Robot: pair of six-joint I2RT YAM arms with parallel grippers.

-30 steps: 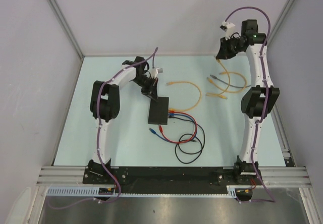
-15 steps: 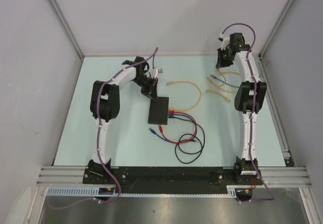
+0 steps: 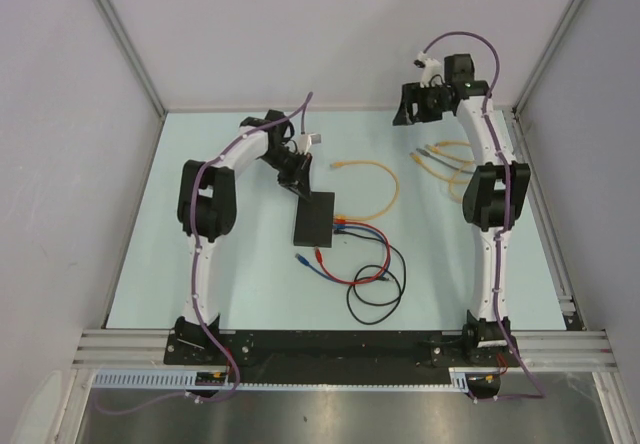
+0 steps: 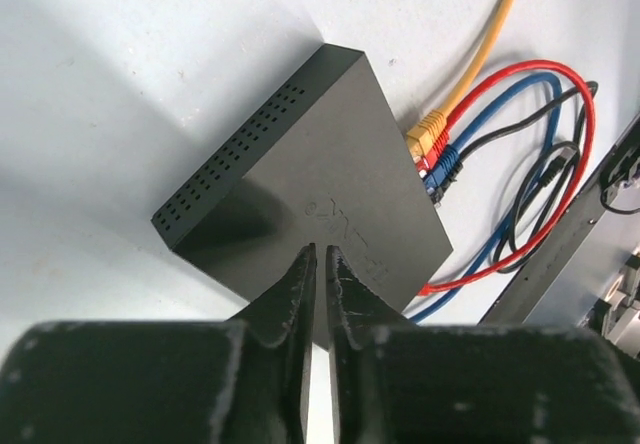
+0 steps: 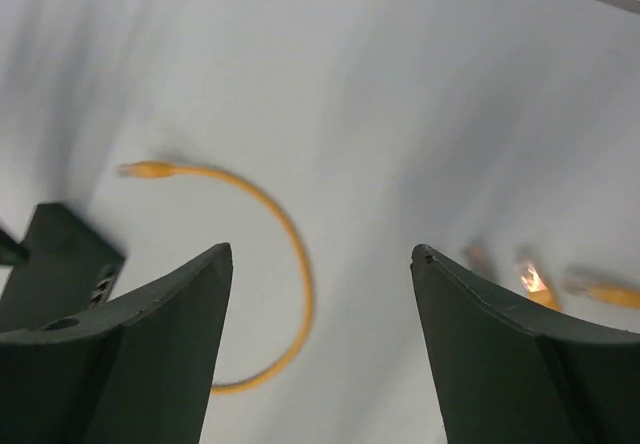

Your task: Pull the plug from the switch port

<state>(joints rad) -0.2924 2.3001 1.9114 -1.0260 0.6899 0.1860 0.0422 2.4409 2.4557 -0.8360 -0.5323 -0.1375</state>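
Matte-black switch (image 3: 314, 218), flat on the table (image 3: 150, 264) about midway between its left and right edges, ports on the side facing right. Three plugs sit in neighbouring ports: yellow plug (image 4: 425, 134), red plug (image 4: 436, 151), blue plug (image 4: 447, 166). Yellow cable (image 3: 393, 189) arcs from its port toward the far edge and ends free. Red cable (image 4: 590, 134), blue cable (image 4: 540, 79) and black cable (image 4: 510, 132) loop together between the switch and the near edge. Left gripper (image 3: 297, 177): tips over the switch's far end, jaws all but closed with a hairline slit between them, nothing held; whether the tips touch the top face cannot be told. Right gripper (image 3: 410, 104): raised above the far right part of the table, well apart from the switch, jaws spread wide, empty. Loose cables (image 3: 440, 159), yellow and grey, lie near the far right corner, beside the right arm.
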